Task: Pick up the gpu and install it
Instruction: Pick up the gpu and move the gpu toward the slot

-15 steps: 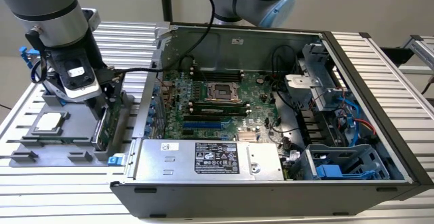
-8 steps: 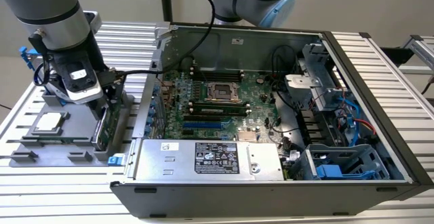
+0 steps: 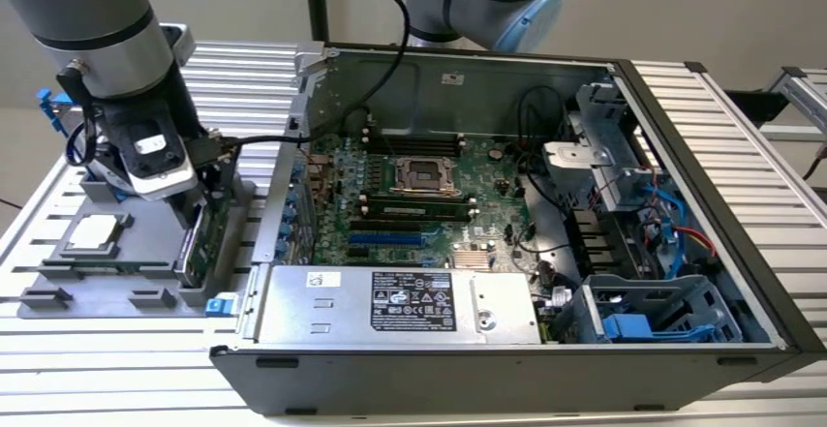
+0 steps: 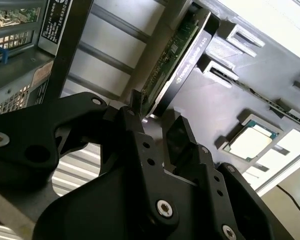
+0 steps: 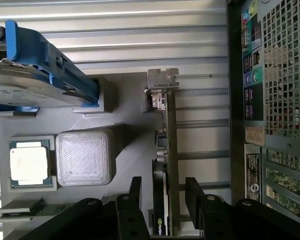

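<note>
The gpu (image 3: 194, 243) stands on its long edge in a slot of the grey fixture tray (image 3: 77, 272), at the exterior view's left, beside the open computer case. In the first wrist view the gpu (image 5: 165, 145) shows as a thin card with its silver end bracket at the far end. My gripper (image 5: 162, 187) hangs over its middle, one black finger on each side with a small gap to the card, so it is open. In the second wrist view the gpu (image 4: 177, 50) runs away from my gripper (image 4: 154, 112), green board on one face and black cooler on the other.
The open computer case (image 3: 698, 156) holds the motherboard (image 3: 413, 195) and a power supply (image 3: 387, 301). On the tray lie a processor chip (image 5: 29, 162), a grey square block (image 5: 85, 157), a RAM stick (image 5: 20, 209) and a hard drive in a blue frame (image 5: 40, 75).
</note>
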Available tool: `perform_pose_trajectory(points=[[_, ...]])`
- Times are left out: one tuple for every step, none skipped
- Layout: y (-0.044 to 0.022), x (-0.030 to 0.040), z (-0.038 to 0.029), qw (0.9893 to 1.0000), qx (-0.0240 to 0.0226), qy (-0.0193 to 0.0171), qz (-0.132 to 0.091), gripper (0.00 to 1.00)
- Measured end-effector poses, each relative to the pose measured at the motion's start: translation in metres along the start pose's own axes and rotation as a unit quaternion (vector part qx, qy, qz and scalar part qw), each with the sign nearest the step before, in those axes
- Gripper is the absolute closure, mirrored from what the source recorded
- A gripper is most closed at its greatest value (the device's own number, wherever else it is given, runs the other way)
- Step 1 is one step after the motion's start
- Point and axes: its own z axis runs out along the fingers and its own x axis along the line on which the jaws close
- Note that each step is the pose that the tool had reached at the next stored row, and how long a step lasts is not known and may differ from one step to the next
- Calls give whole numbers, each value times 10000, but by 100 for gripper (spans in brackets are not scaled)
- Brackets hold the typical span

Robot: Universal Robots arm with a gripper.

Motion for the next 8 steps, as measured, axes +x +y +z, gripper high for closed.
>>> perform_pose_trajectory(points=[[0, 1, 10, 10000, 0, 0, 4, 0], [-1, 2, 19, 10000, 1, 0, 10, 0], [-1, 2, 28, 10000, 1, 0, 17, 0], [-2, 2, 38, 10000, 1, -1, 22, 0], [-2, 3, 48, 10000, 1, -1, 26, 0], [-3, 3, 58, 10000, 1, -1, 29, 0], [-3, 3, 68, 10000, 1, -1, 33, 0], [-4, 3, 79, 10000, 1, -1, 36, 0]])
